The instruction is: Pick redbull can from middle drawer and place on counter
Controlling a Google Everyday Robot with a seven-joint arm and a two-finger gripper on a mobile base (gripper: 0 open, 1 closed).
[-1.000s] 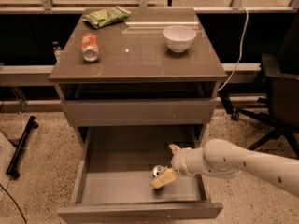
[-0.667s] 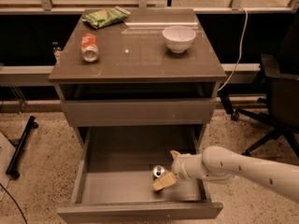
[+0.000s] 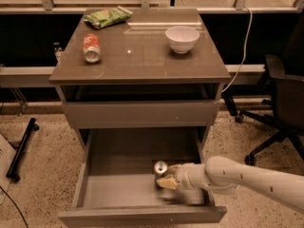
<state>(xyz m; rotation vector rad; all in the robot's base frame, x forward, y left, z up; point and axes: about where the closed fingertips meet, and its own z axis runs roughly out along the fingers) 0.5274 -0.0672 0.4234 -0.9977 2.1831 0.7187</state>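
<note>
Room inside the middle drawer [image 3: 118,179] lies mostly toward its left wall and its back, where the grey floor is bare. The drawer stands wide open, its front edge low in the view. The redbull can [image 3: 160,167] stands upright on the drawer floor, right of the drawer's centre, silver top showing. The gripper [image 3: 166,179] sits inside the drawer at the can's front-right side, seemingly touching it, though whether it has hold of the can I cannot tell. The white arm [image 3: 247,177] reaches in over the drawer's right wall, close above that edge. Above the drawer comes the shallower drawer front [image 3: 137,114], then the counter [image 3: 142,61]. The counter carries a white bowl [image 3: 182,38] at back right, a red soda can [image 3: 91,47] lying on its side at left, and a green snack bag [image 3: 107,17] at the back-left corner. Its centre and front edge are bare. An office chair [image 3: 285,103] stands right of the drawer, beyond the arm.
</note>
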